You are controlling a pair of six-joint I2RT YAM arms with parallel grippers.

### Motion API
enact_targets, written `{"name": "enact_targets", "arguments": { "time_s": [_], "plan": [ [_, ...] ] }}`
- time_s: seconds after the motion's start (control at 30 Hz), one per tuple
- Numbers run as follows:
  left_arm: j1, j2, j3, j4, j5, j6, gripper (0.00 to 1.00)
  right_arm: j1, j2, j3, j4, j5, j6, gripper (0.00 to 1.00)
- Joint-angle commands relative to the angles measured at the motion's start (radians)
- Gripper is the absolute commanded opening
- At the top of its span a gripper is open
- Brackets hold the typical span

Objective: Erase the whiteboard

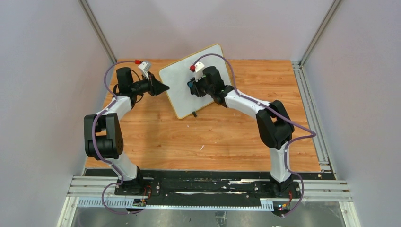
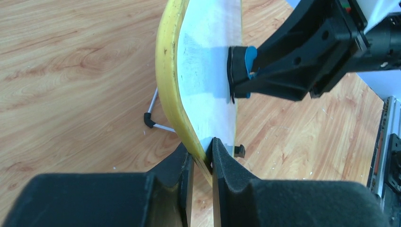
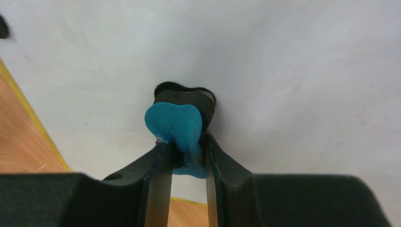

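Top external view: we are seeing the whiteboard (image 1: 177,92) standing tilted toward the far middle of the bench (image 1: 213,142). Its far corner is reaching close to the bench's back edge, and its near corner is pointing at open wood.

Our left gripper (image 1: 164,88) is gripping the board's left edge. In the left wrist view its fingers (image 2: 227,165) are sitting nearly together, pinching the yellow frame (image 2: 165,71) between them near a lower corner.

Our right gripper (image 1: 193,85) is clamping a blue eraser (image 3: 176,122) and pressing its black felt flat against the white face, around the middle.

Behind the board a wire stand leg (image 2: 151,118) is resting on the wood. Bare bench is lying wide on the near side and to the right, where a metal rail (image 1: 312,118) is running along the edge. The left arm is sitting close to the bench's left edge.
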Motion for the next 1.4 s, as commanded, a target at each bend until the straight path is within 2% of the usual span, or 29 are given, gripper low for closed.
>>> {"name": "enact_targets", "arguments": {
  "time_s": [0.0, 0.43, 0.8, 1.1, 1.23, 1.37],
  "plan": [
    [-0.006, 0.008, -0.007, -0.09, -0.039, 0.11, 0.0, -0.094, -0.014, -0.026, 0.001, 0.089, -0.039, 0.01],
    [-0.005, 0.011, 0.004, -0.104, -0.042, 0.115, 0.0, -0.217, -0.208, -0.162, -0.059, 0.117, -0.019, 0.01],
    [-0.005, 0.015, 0.003, -0.108, -0.052, 0.121, 0.0, -0.268, -0.413, -0.262, -0.341, 0.244, 0.018, 0.01],
    [-0.005, 0.012, 0.001, -0.116, -0.066, 0.133, 0.0, -0.4, -0.583, -0.478, -0.521, 0.21, 0.099, 0.01],
    [-0.005, 0.028, 0.01, -0.119, -0.066, 0.133, 0.0, -0.456, -0.682, -0.596, -0.543, 0.193, 0.123, 0.01],
    [-0.007, 0.035, 0.016, -0.119, -0.073, 0.131, 0.0, -0.494, -0.706, -0.656, -0.567, 0.169, 0.133, 0.02]
  ]
}}
